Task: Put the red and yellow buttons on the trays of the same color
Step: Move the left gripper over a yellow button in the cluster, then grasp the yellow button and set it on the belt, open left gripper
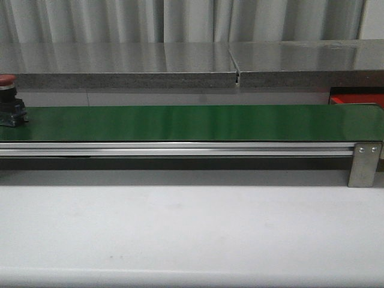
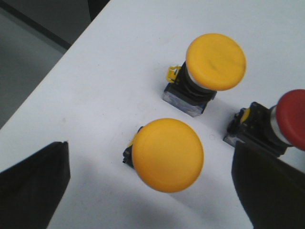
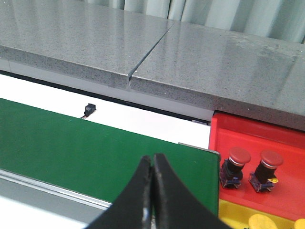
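Left gripper (image 2: 150,191) open wide, holding nothing, above near yellow button (image 2: 167,155) on white bench (image 2: 95,86). Right gripper (image 3: 152,167) closed, empty, over green belt (image 3: 95,148). Beyond, two red buttons (image 3: 237,164) in red tray (image 3: 286,143).

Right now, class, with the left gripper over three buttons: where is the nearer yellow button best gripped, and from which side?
Grip the nearer yellow button across its round cap, descending from above. The open left gripper already straddles it, and the cap hides most of its base.
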Controlling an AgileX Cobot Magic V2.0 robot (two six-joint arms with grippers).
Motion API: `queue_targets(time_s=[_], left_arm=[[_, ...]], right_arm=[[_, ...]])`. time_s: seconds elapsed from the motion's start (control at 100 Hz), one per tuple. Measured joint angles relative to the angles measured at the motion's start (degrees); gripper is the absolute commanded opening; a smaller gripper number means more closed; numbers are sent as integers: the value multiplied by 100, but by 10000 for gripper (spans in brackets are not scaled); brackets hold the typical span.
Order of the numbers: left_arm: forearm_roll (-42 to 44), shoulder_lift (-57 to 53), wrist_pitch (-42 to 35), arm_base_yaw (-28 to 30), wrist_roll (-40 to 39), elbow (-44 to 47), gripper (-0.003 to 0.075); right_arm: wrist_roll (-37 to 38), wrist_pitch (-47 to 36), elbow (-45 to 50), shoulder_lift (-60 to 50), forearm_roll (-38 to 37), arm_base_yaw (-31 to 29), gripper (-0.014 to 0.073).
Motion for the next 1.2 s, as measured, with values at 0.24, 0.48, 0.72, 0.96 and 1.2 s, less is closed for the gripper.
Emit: queue_targets(time_s=[0.24,0.48,0.72,0.96,1.2], left_arm=[[0,128,-197,-11,228,0,671],[0,151,-324,-47,293,0,561],[0,151,-264,-47,296,0,100],[11,-34,82,-47,306,0,-20],[-335,-917,429,-47,309,0,-20]], right_arm=[[0,0,0,0,0,0,-118],[0,0,0,0,0,0,-118],[0,0,0,0,0,0,-118],[0,0,0,0,0,0,-118],[0,0,0,0,0,0,-118]])
